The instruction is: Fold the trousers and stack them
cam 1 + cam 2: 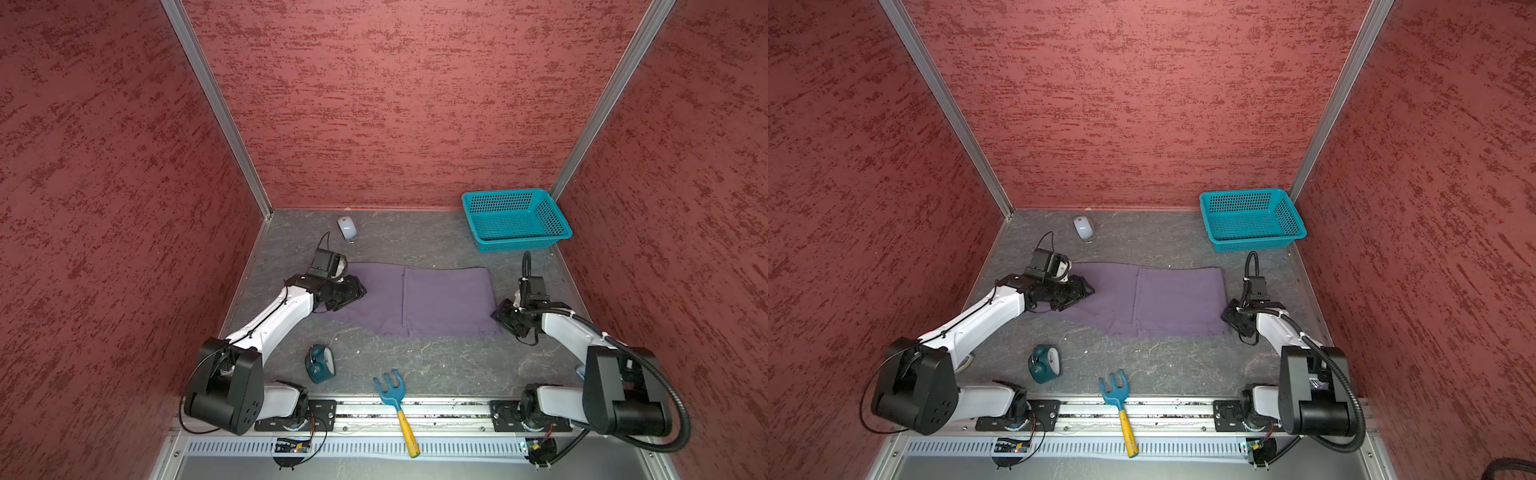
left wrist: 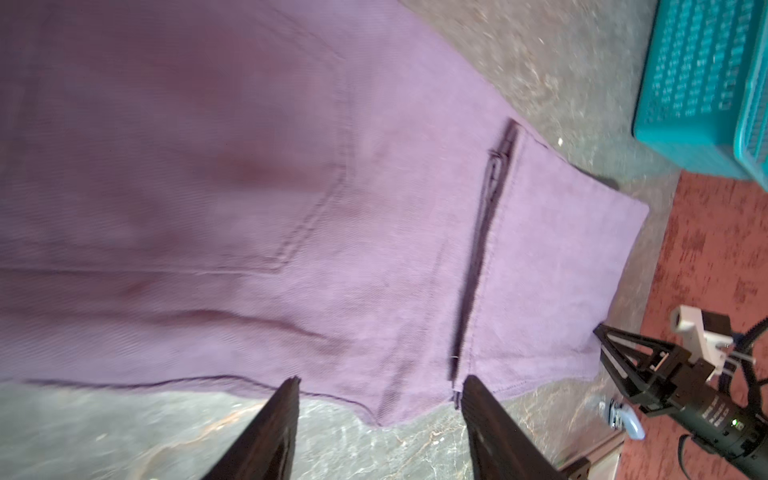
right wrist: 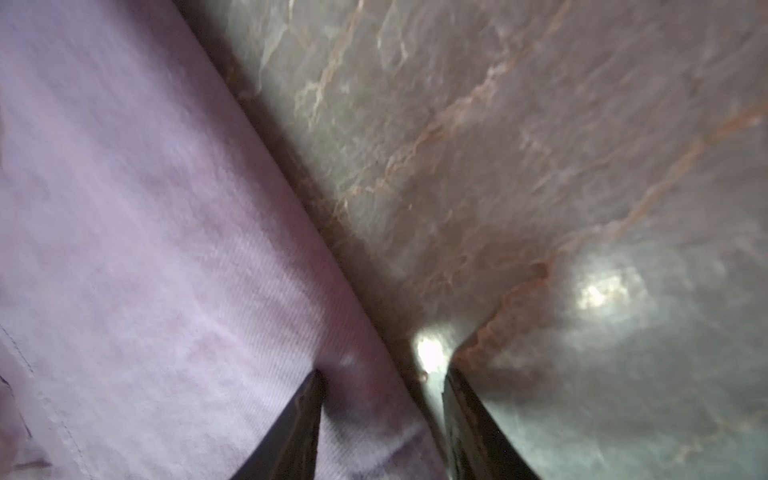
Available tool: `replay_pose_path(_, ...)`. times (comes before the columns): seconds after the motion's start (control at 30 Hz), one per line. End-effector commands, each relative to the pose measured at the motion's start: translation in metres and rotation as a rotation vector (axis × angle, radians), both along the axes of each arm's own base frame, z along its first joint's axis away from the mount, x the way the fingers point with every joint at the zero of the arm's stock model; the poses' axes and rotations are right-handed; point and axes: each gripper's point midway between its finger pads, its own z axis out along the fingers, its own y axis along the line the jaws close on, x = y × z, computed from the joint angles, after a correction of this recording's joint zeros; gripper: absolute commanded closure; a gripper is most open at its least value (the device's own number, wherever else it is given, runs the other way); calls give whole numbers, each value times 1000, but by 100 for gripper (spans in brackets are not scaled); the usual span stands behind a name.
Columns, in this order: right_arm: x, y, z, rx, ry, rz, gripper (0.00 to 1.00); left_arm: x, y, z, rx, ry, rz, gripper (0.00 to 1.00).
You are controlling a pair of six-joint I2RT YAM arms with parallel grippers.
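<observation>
The purple-grey trousers [image 1: 436, 299] [image 1: 1167, 299] lie flat on the grey table, with one part folded over onto the right half. My left gripper [image 1: 359, 293] [image 1: 1086, 293] hovers over their left end. In the left wrist view it [image 2: 382, 380] stands open above the cloth's [image 2: 249, 166] near edge with nothing between the fingers. My right gripper [image 1: 500, 313] [image 1: 1227, 313] is low at the right front corner. In the right wrist view its [image 3: 384, 372] jaws are apart and straddle the cloth's [image 3: 145, 249] edge, one finger over cloth, one over bare table.
A teal basket [image 1: 505, 193] [image 1: 1246, 192] stands at the back right corner. A white computer mouse [image 1: 347, 228] lies at the back left. A teal alarm clock [image 1: 320, 363] and a blue toy rake [image 1: 395, 399] lie near the front rail. Red walls enclose three sides.
</observation>
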Motion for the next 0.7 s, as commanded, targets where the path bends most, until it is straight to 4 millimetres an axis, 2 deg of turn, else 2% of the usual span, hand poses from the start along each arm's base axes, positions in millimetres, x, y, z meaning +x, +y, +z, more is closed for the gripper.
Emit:
replay_pose_path(0.0,-12,8,-18,64,51,-9,74,-5,6,2,-27,4,-7,37)
replay_pose_path(0.03,-13,9,-18,70,52,-9,92,-5,8,2,-31,5,-3,37)
replay_pose_path(0.07,-12,7,-17,65,49,-11,100,-5,9,3,-36,4,-2,37)
replay_pose_path(0.13,-11,1,-10,43,39,-28,100,-5,12,3,-40,2,3,37)
replay_pose_path(0.2,-5,-14,7,15,1,-74,100,-4,17,3,-40,1,13,37)
replay_pose_path(0.3,3,-52,50,-59,-75,-182,100,-5,28,0,-30,14,56,37)
replay_pose_path(0.37,7,-85,87,-112,-154,-292,100,-5,34,-3,-34,14,85,37)
replay_pose_path(0.47,11,-115,135,-119,-277,-421,100,-4,36,-6,-51,16,110,37)
replay_pose_path(0.57,20,-129,170,-131,-358,-467,100,-2,32,-7,-85,16,118,37)
replay_pose_path(0.67,31,-128,190,-119,-405,-447,100,0,28,-10,-112,15,119,37)
